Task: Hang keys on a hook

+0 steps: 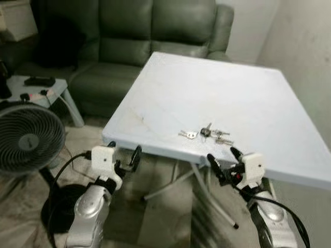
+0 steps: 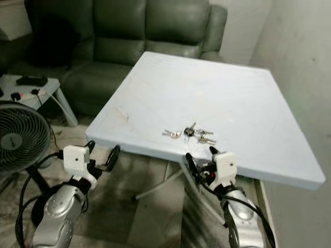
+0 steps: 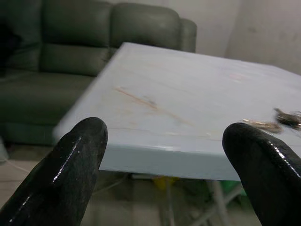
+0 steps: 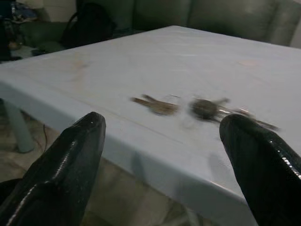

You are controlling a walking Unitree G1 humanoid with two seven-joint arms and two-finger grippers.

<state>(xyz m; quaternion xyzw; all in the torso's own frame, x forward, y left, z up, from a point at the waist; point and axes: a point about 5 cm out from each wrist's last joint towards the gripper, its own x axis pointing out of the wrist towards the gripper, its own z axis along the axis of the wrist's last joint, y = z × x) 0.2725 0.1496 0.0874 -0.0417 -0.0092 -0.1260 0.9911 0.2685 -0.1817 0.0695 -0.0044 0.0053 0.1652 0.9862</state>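
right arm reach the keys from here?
Probably yes. The keys lie near the table's front edge, just beyond the right gripper, whose fingers are open in front of the edge. Nothing stands between.

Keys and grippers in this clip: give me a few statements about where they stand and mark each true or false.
1. The keys lie on the white table near its front edge. True.
2. The right gripper is shut on the keys. False: its fingers are spread and it sits in front of the table edge, apart from the keys.
3. The left gripper is open, near the table's front corner. True.
4. The keys hang from a hook. False: they lie flat on the tabletop.
5. A fan stands on the floor to the robot's left. True.
6. A red sofa stands behind the table. False: the sofa is dark green.
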